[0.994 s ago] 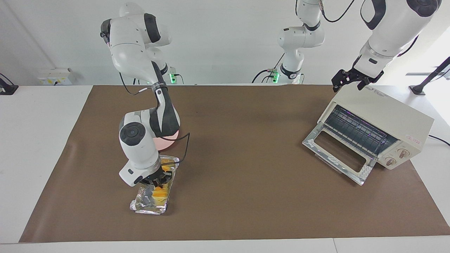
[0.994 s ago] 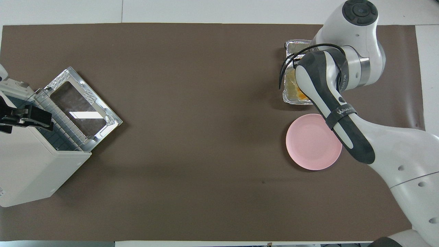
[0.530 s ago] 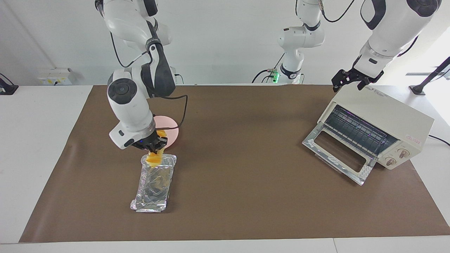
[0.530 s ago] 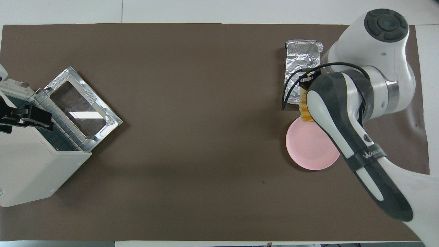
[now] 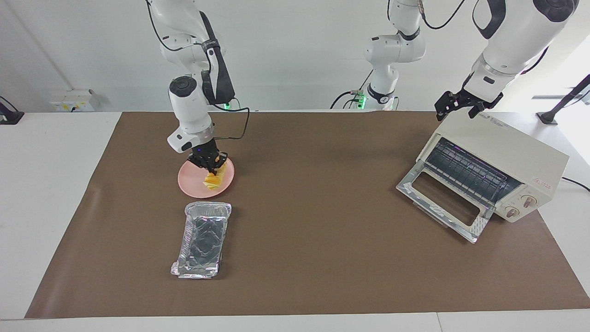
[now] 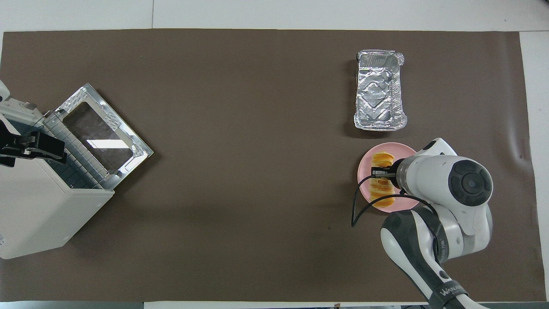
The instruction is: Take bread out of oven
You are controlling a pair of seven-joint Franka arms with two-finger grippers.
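The bread (image 5: pixel 213 180) (image 6: pixel 381 159), a ridged golden-yellow loaf, hangs tilted with its lower end on the pink plate (image 5: pixel 186 182) (image 6: pixel 401 150). My right gripper (image 5: pixel 211 166) (image 6: pixel 381 174) is shut on the bread's middle, just over the plate. The cream-white oven (image 5: pixel 507 147) (image 6: pixel 34 214) stands at the left arm's end of the table with its glass door (image 5: pixel 445 199) (image 6: pixel 103 137) dropped open and its wire rack bare. My left gripper (image 5: pixel 461 108) (image 6: pixel 32 146) waits open over the oven's top, holding nothing.
A crinkled silver foil tray (image 5: pixel 203 237) (image 6: pixel 379 96) lies empty on the brown mat, just farther from the robots than the plate. The oven's open door juts out over the mat toward the table's middle.
My right gripper has lifted the bread out of the foil tray, carried it toward the robots and lowered it onto the pink plate. The left arm has not moved.
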